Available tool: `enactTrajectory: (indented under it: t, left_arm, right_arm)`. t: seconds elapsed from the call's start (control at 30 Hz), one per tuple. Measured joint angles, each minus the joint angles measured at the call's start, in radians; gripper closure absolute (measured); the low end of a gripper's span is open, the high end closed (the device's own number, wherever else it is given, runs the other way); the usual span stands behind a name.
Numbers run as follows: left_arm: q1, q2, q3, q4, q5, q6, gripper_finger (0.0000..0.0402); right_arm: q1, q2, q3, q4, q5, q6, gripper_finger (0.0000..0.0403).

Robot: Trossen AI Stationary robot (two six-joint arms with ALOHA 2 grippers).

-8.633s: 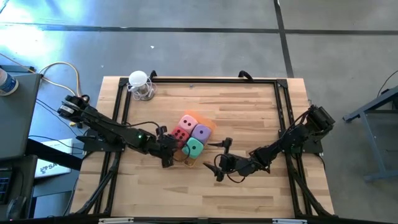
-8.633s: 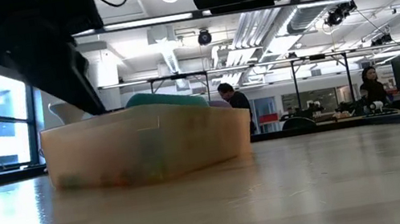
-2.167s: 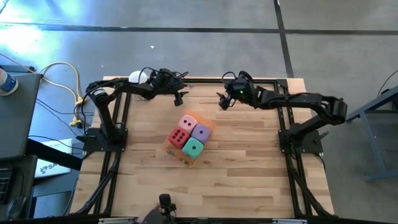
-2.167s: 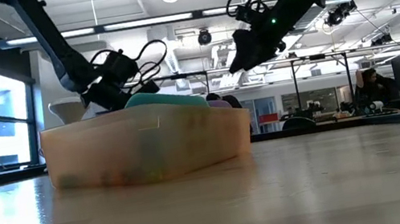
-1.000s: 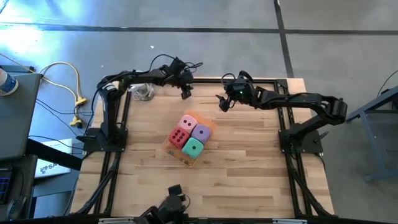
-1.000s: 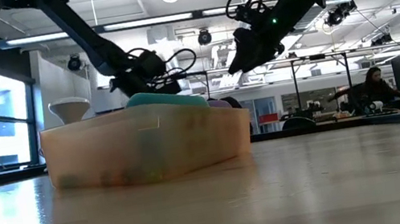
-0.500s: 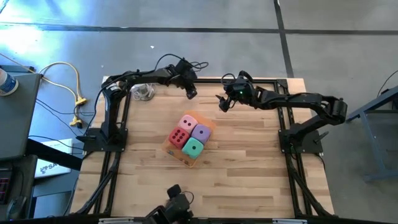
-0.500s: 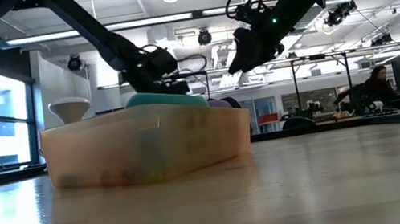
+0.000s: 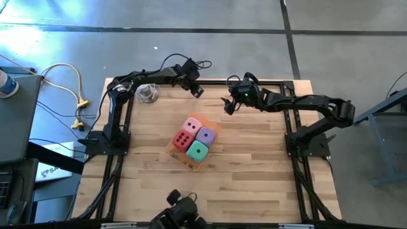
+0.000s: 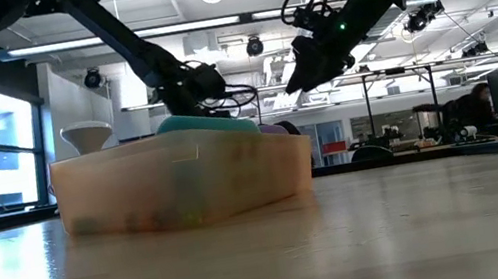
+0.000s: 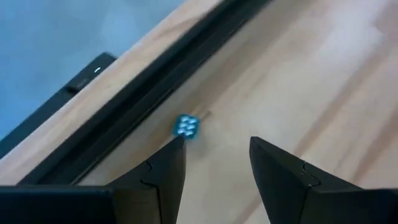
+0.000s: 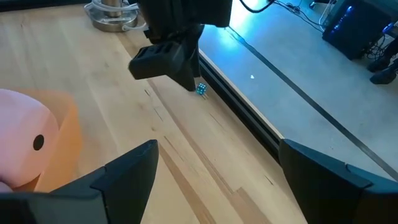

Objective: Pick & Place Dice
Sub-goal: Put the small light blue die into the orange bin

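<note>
Table [image 9: 254, 165]: tray [image 9: 213, 129] holds dice [image 9: 193, 138].

Bare table [image 9: 254, 172] lies open all round the orange tray [image 9: 213, 129] holding the four dice [image 9: 193, 141]. At the far edge the left end effector [image 9: 196, 91] and right end effector [image 9: 228, 105] hang near each other; a glass item [image 9: 146, 93] sits at the far-left corner.

Four dice [image 9: 193, 140] sit together in a tray [image 9: 213, 129] mid-desk [image 9: 254, 184] — both grippers at the far edge, left gripper [image 9: 196, 91] left of right gripper [image 9: 227, 105].
</note>
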State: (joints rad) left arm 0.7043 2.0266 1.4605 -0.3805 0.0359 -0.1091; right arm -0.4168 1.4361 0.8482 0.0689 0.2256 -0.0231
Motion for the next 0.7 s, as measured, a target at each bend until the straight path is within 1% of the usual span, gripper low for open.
enactTrajectory:
  t: [0.13,0.47,0.53,0.57,0.7]
  left_arm:
    - [-0.002,0.0,0.0,-0.004,-0.065,-0.047,0.0233]
    - [-0.024,0.016,0.0,0.007,-0.069,-0.131,0.0234]
    - [-0.031,0.027,-0.001,0.012,-0.099,-0.131,0.0234]
    - [-0.034,0.031,0.0,0.023,-0.114,-0.133,0.0234]
    - [-0.027,0.032,0.0,0.022,-0.118,-0.161,0.0234]
  right_arm:
    - [0.0,0.0,0.0,-0.003,0.0,0.0,0.0078]
    - [0.0,0.0,0.0,-0.005,-0.001,0.0,0.0078]
    - [0.0,0.0,0.0,-0.007,-0.002,0.0,0.0078]
    - [0.0,0.0,0.0,-0.007,-0.009,0.0,0.0078]
    - [0.001,0.0,-0.011,-0.002,-0.05,0.001,0.0078]
